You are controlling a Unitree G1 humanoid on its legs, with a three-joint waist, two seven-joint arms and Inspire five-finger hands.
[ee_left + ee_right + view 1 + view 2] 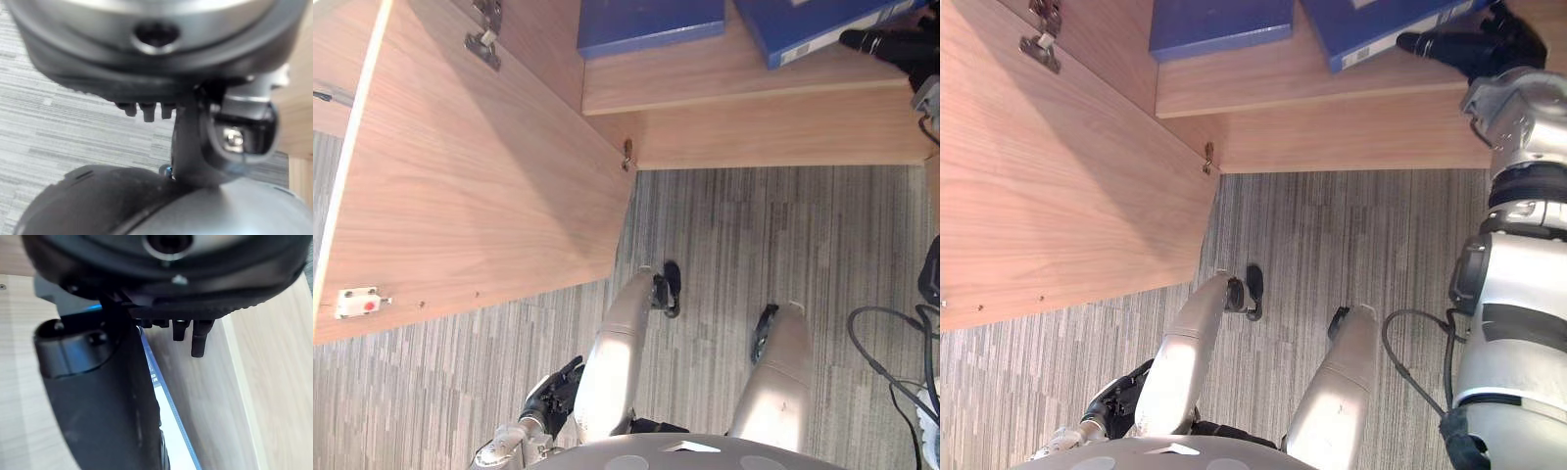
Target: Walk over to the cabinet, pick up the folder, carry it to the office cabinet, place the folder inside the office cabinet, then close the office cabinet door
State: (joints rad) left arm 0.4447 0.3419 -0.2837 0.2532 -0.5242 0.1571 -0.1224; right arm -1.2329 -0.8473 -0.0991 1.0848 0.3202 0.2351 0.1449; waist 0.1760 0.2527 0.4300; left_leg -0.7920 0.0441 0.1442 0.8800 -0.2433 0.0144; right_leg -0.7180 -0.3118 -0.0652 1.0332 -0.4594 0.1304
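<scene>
A blue folder (1371,29) lies flat on the wooden shelf (1312,83) of the open office cabinet, at the right. My right hand (1474,47) reaches in over the shelf's front edge, touching the folder's near right corner. In the right wrist view its thumb (107,396) lies along the folder's white-and-blue edge (168,431), with the fingers (197,340) relaxed over bare shelf wood beside it. My left hand (553,392) hangs low by my side, relaxed and holding nothing.
A second blue folder (651,24) lies on the same shelf to the left. The cabinet door (480,176) stands swung open at the left, with a hinge (484,44) at its top and a white catch (357,302) near its free edge. Grey striped carpet (754,235) covers the floor.
</scene>
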